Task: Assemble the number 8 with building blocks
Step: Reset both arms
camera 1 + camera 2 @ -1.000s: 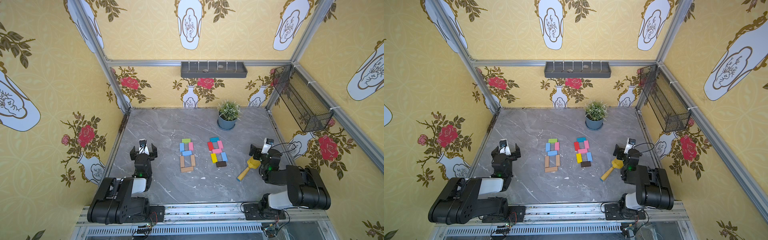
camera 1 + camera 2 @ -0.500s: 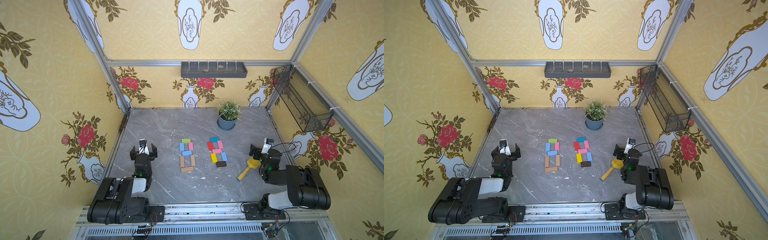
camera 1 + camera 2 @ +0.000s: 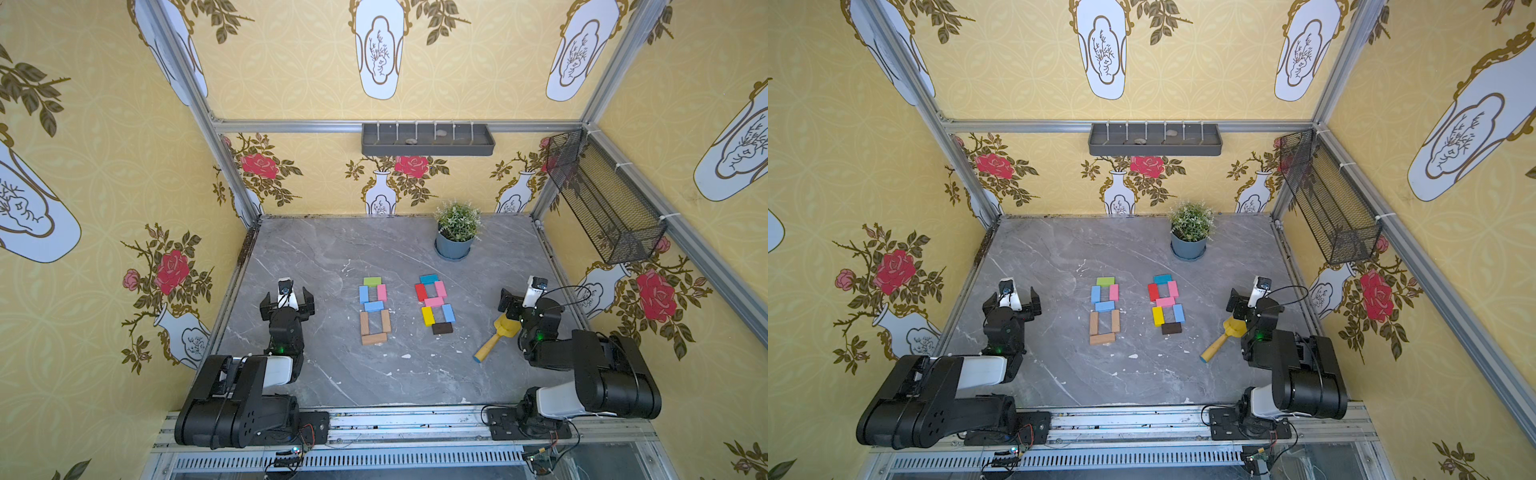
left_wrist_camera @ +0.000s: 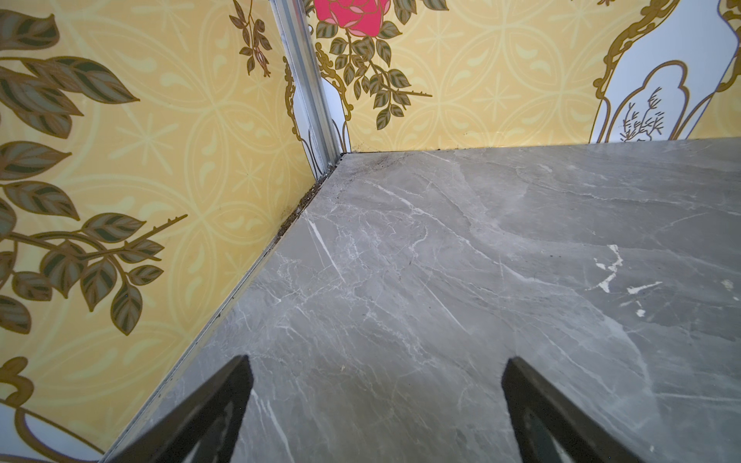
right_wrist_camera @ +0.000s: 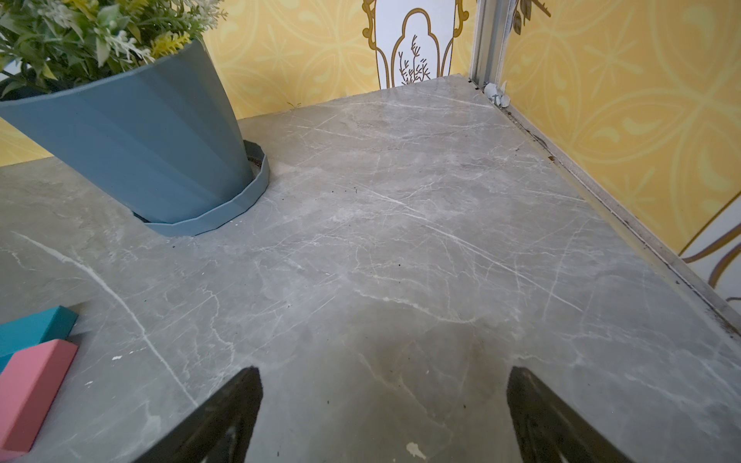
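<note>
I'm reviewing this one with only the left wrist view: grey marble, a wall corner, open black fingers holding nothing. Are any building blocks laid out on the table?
Observer: Yes, in a top view two figures lie side by side mid-table. The number 8 with plain tan wood blocks below has a green block on top, with light blue and pink blocks between.
Operator: And the other figure?
Observer: The second number 8 runs teal, red, pink, yellow and light blue, with a dark brown block at the bottom.
Operator: Is the other arm busy?
Observer: No, the right gripper is open and holds nothing.
</note>
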`<state>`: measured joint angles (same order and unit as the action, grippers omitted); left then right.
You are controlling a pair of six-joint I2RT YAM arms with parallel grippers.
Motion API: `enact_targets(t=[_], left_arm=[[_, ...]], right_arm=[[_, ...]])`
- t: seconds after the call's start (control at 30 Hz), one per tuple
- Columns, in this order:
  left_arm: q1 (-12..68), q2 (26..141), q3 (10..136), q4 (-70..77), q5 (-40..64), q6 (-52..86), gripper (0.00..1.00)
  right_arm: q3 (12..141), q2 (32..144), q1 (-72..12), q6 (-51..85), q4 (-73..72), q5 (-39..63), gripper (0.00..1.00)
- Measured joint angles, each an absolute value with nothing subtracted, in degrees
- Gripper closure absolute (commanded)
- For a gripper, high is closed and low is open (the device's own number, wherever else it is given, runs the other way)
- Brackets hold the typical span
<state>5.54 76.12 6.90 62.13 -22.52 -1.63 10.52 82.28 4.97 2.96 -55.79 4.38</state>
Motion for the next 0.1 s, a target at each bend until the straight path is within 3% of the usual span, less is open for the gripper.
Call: enact_targets(t=[0.1], left_arm=[[5.5,76.1,6.9,62.1,-22.5,-1.6,0.0]], right_arm=[[10.5,82.3,5.0,3.0,-55.8,4.6,0.02]])
